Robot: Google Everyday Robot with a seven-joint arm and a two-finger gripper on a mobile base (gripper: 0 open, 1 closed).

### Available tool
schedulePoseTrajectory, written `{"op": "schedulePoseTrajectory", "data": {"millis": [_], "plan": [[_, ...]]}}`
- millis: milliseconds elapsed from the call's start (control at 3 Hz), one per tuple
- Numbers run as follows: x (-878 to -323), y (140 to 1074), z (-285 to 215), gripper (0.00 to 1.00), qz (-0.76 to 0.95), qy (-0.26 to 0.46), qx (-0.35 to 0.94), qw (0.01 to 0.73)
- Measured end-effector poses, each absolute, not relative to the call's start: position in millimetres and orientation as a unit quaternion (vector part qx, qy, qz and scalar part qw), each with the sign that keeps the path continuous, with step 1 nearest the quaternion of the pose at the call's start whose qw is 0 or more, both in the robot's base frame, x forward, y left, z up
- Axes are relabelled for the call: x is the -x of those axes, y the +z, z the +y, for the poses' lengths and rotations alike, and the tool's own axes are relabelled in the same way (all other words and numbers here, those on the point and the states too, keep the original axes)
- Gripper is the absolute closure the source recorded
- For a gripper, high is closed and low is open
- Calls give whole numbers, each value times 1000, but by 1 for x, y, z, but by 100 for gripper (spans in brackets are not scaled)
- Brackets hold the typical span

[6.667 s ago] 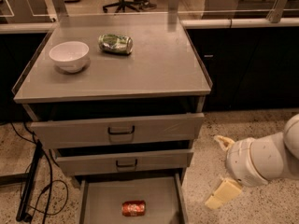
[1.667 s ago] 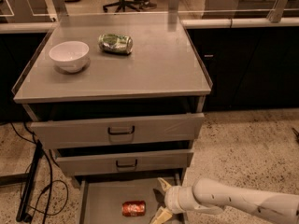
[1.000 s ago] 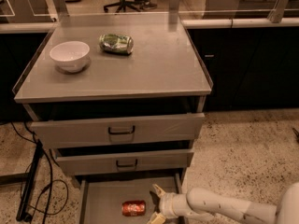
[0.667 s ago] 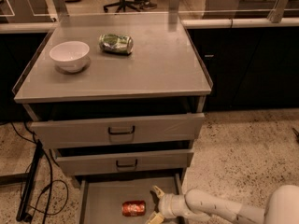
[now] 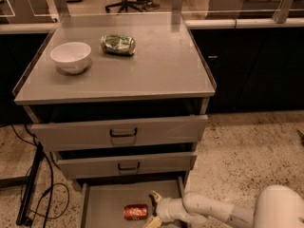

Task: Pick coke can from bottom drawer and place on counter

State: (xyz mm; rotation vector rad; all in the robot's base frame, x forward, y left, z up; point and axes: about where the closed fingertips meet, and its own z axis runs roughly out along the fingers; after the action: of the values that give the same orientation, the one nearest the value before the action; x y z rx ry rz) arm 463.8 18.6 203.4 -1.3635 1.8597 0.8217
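Jaws nearer coke can (image 5: pixel 136 212), spread wide, in bottom drawer (image 5: pixel 104 204).

Lighting: dim, warm, overhead. Counter (image 5: pixel 156 65) carries soft sheen; deep shadow under its rim. Gripper (image 5: pixel 153 208), fingers spread, sits in shaded bottom drawer (image 5: pixel 102 205); pale arm (image 5: pixel 213 212) brightest.

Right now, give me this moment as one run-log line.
coke can: lying in open bottom drawer, ungrasped | gripper: open, in drawer beside can | counter: can not placed yet

gripper (image 5: pixel 153 208) | we brought it from the right into the bottom drawer (image 5: pixel 102 205) | now just right of coke can (image 5: pixel 136 212)
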Motion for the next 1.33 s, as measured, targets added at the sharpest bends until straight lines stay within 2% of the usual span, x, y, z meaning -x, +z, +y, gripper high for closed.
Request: {"op": "schedulePoseTrajectory", "data": {"millis": [1333], "plan": [[-480,137,43,0,703,332,528,342]]}}
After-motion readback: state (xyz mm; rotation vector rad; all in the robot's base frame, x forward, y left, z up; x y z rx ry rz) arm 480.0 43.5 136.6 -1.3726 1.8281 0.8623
